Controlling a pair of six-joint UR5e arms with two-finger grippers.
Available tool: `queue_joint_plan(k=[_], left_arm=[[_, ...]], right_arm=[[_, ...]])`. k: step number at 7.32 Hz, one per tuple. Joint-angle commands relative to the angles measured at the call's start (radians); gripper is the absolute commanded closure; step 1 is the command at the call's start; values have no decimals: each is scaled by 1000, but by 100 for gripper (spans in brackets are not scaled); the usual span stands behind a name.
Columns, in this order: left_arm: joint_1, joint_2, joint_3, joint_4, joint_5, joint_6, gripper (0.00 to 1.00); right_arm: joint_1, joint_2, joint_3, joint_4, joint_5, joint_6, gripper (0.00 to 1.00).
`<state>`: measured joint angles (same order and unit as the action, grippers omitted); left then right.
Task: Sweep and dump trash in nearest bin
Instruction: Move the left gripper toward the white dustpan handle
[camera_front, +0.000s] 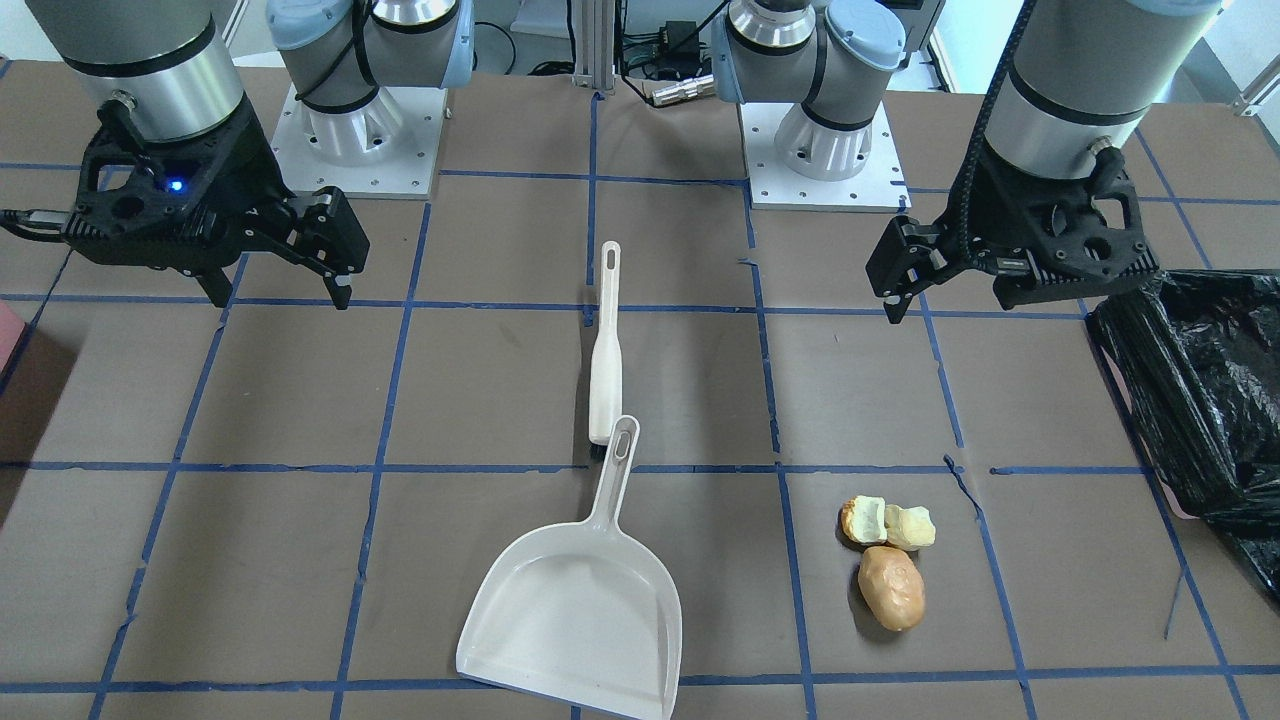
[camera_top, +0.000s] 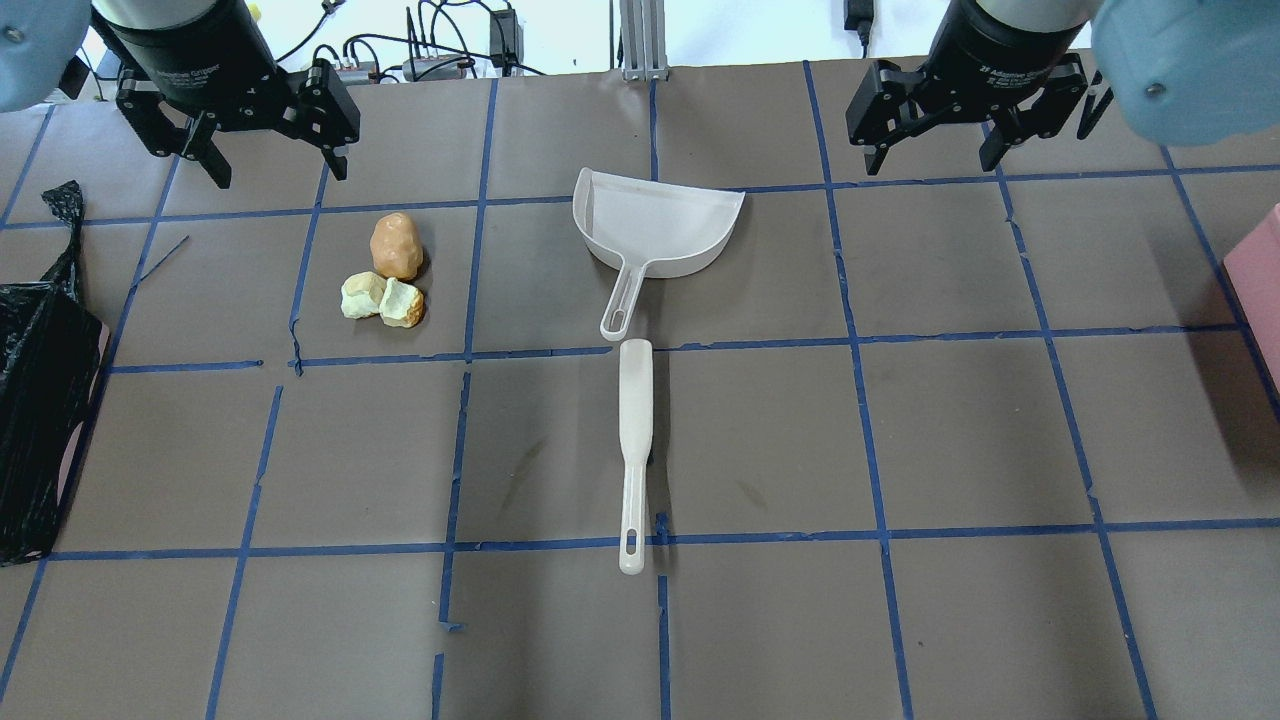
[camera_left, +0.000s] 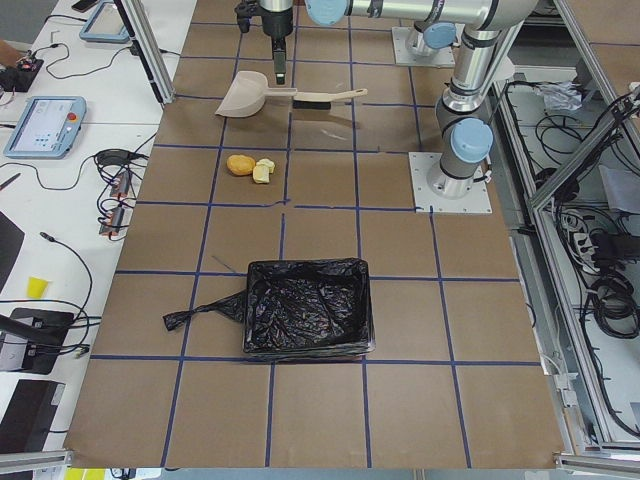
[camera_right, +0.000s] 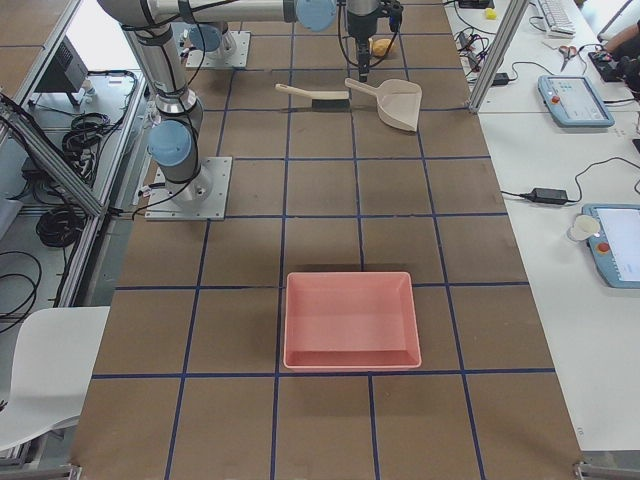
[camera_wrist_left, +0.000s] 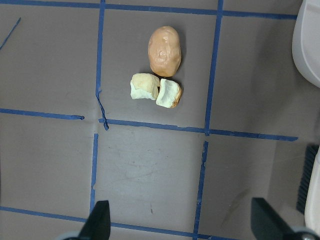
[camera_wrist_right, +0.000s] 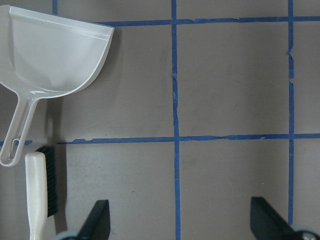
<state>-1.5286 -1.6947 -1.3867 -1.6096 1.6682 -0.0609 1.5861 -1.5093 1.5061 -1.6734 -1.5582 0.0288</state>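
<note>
Both jaws gape empty; left wrist view shows trash (camera_wrist_left: 159, 65), right wrist view the dustpan (camera_wrist_right: 55, 55) and brush (camera_wrist_right: 36, 195).

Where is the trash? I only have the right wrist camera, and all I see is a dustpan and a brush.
Observer: Three trash pieces lie in a tight cluster on the robot's left of the dustpan, apart from it.
Operator: Which bin is nearer to them?
Observer: The black-bagged bin at the left end of the table. A pink tray sits at the right end, on the far side of the dustpan from the trash.
Operator: Is either hand holding anything?
Observer: No. The left hand and the right hand are both open and empty, above the table.
</note>
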Motion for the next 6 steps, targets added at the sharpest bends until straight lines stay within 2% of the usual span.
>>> queue_joint_plan(k=[1,6], left_arm=[[1,0,0,-1,1,0,0],[-7,-13,0,-1,-2,-2,0]], right_arm=[[2,-3,2,1,4,3,1],[0,-6,9,4,9,-7,0]])
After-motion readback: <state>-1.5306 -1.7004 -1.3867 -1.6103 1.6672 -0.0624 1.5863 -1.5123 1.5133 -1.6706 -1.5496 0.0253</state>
